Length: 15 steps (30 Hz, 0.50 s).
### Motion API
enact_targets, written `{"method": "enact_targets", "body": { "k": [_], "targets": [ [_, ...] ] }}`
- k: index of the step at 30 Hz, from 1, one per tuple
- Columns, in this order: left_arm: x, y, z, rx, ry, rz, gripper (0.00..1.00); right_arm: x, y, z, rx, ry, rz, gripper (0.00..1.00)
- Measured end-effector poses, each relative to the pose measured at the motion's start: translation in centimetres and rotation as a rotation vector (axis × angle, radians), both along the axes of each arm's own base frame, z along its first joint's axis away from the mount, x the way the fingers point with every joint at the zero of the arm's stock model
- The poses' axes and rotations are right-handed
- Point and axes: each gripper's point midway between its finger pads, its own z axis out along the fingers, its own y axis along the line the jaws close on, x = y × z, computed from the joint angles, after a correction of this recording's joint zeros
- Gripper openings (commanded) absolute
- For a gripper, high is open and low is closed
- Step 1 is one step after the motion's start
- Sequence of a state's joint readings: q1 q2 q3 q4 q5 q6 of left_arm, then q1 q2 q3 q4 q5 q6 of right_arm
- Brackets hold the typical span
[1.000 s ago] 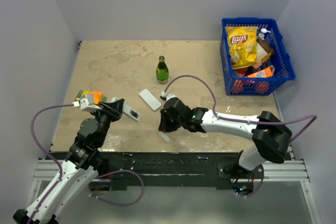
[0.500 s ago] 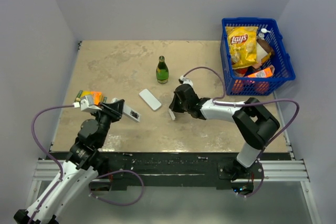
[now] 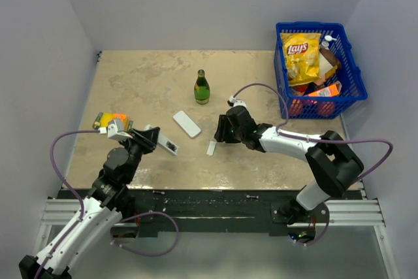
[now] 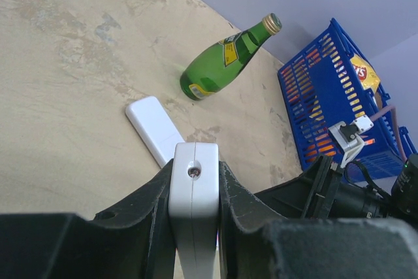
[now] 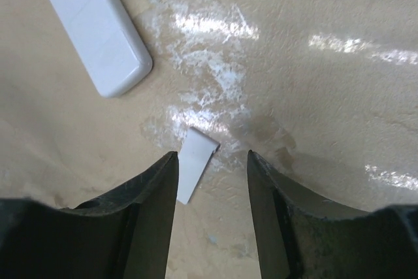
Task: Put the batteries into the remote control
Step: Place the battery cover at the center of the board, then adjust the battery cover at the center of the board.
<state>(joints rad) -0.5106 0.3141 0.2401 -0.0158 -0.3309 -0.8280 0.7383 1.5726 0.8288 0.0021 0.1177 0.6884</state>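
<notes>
My left gripper (image 3: pixel 157 140) is shut on the white remote control (image 3: pixel 164 143), held edge-on between its fingers (image 4: pixel 194 187) above the table's left front. A dark open slot shows on the remote's face in the top view. My right gripper (image 3: pixel 217 138) hangs open just over the table's middle. A small flat white cover piece (image 5: pixel 196 161) lies on the table between its jaws, close to the left finger (image 5: pixel 153 194) and free of both. The batteries show in no view.
A white bar (image 3: pixel 187 123) lies flat between the arms, also in the wrist views (image 4: pixel 153 129) (image 5: pixel 91 24). A green bottle (image 3: pixel 202 87) stands behind it. A blue basket (image 3: pixel 351 70) of snacks sits back right. A small green, yellow and orange object (image 3: pixel 110 119) lies far left.
My right gripper swung from the table's front towards the middle with the white cover piece, then opened and left it on the table. The left gripper kept its grip and shifted slightly.
</notes>
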Motion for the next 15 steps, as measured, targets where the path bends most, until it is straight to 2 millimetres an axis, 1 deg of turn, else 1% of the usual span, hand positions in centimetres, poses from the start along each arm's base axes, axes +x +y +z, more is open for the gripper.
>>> {"method": "enact_targets", "body": {
  "k": [2,9,13,15],
  "targets": [
    [0.0,-0.1,0.0,-0.001,-0.001,-0.004,0.0,-0.7,0.2,-0.2,0.001,0.024,0.038,0.54],
    [0.0,-0.1,0.0,-0.005,-0.009,-0.004,0.0,-4.4,0.7,-1.9,0.0,0.134,0.155,0.56],
    [-0.1,0.0,0.2,-0.009,-0.016,-0.004,0.0,-5.9,1.8,-2.2,0.011,0.16,0.214,0.57],
    [-0.1,0.0,0.2,-0.01,-0.018,-0.003,0.0,-6.6,2.6,-2.8,0.008,0.178,0.242,0.58]
  ]
}}
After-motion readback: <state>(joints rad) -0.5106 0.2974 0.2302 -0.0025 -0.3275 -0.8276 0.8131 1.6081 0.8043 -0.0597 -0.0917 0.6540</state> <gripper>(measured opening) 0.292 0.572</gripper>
